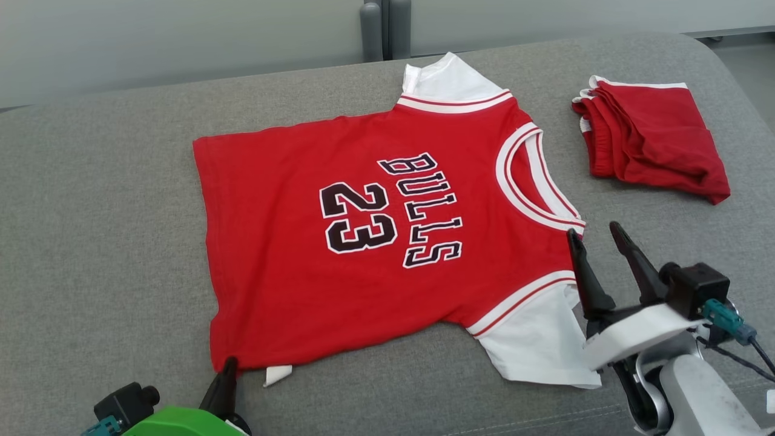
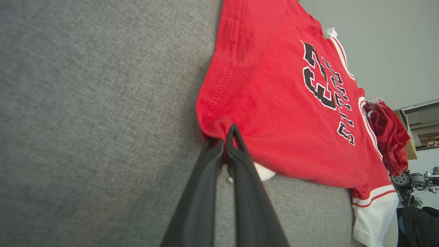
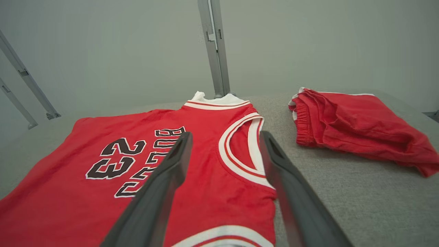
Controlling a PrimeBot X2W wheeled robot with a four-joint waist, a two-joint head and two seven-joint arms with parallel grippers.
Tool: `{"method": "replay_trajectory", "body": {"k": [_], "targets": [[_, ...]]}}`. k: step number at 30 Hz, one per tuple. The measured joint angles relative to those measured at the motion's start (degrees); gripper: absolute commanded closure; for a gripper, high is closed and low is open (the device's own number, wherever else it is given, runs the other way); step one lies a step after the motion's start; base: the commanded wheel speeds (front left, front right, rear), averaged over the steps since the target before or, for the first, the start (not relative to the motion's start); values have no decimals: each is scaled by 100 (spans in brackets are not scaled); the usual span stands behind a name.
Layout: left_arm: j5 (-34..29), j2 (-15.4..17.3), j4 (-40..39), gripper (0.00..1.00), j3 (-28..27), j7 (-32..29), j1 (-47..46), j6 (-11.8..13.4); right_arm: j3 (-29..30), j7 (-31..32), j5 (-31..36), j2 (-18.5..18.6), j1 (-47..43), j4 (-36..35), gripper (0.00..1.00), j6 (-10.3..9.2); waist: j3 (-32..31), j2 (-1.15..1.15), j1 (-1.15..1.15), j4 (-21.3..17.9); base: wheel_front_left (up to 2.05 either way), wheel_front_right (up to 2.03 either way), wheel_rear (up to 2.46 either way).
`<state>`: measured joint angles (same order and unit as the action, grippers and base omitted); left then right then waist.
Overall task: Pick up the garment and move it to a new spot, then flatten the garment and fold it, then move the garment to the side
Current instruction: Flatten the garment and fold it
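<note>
The garment [image 1: 272, 242], a red jersey with white sleeves and "BULLS 23" in black, lies spread flat on the grey cushion [image 1: 91, 212]. My left gripper [image 1: 229, 364] is at the lower left, shut on the near corner of the jersey's hem. In the left wrist view the two fingers of that gripper [image 2: 224, 137] meet on a pinch of the red cloth of the jersey [image 2: 274, 103]. My right gripper [image 1: 593, 230] stands open just above the near shoulder. In the right wrist view its fingers [image 3: 226, 135] straddle the neckline of the jersey [image 3: 205, 192] without touching it.
A folded pair of red shorts [image 1: 654, 139] lies at the back right of the cushion, apart from the jersey [image 3: 353, 127]. A grey metal post [image 1: 384, 27] rises behind the cushion's far edge. A small white tag [image 1: 277, 375] pokes out under the hem.
</note>
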<state>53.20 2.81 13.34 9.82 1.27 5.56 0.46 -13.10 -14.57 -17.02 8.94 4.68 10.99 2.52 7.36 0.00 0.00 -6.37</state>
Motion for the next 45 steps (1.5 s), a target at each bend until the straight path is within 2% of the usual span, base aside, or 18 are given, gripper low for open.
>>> {"method": "replay_trajectory", "body": {"k": [15, 28, 36, 38, 39, 40, 44, 45], "targets": [[-304, -4, -834, 100, -60, 613, -386, -147, -1, 57, -1044, -196, -1099, 354, 0, 347, 208, 0, 0, -5, 0, 0, 0], [-414, 3, -1033, 100, -227, 845, -421, -96, -52, 178, -1480, -134, -1467, 605, 0, 402, 360, 0, 0, -133, 0, 0, 0], [-423, 12, -1039, 100, -263, 845, -434, -36, -369, 259, -1559, -140, -1467, 637, 1, 454, 368, 0, 0, -82, 0, 0, 0], [-423, 11, -1039, 100, -258, 845, -434, -35, -431, 285, -1585, -140, -1467, 637, 19, 454, 372, 0, 0, -73, 0, 0, 0], [-423, 11, -1040, 100, -257, 845, -434, -34, -450, 292, -1589, -138, -1467, 637, 33, 454, 374, 0, 0, -71, 0, 0, 0], [-423, 11, -1042, 100, -254, 845, -434, -16, -465, 303, -1592, -134, -1467, 637, 51, 454, 377, 0, 0, -69, 0, 0, 0], [-424, 11, -1044, 100, -249, 845, -434, -9, -546, 311, -1672, -97, -1465, 639, 81, 454, 381, 0, 0, -71, 0, 0, 0], [-426, 11, -1045, 100, -249, 845, -434, -8, -565, 310, -1691, -77, -1462, 637, 100, 454, 381, 0, 0, -72, 0, 0, 0]]}}
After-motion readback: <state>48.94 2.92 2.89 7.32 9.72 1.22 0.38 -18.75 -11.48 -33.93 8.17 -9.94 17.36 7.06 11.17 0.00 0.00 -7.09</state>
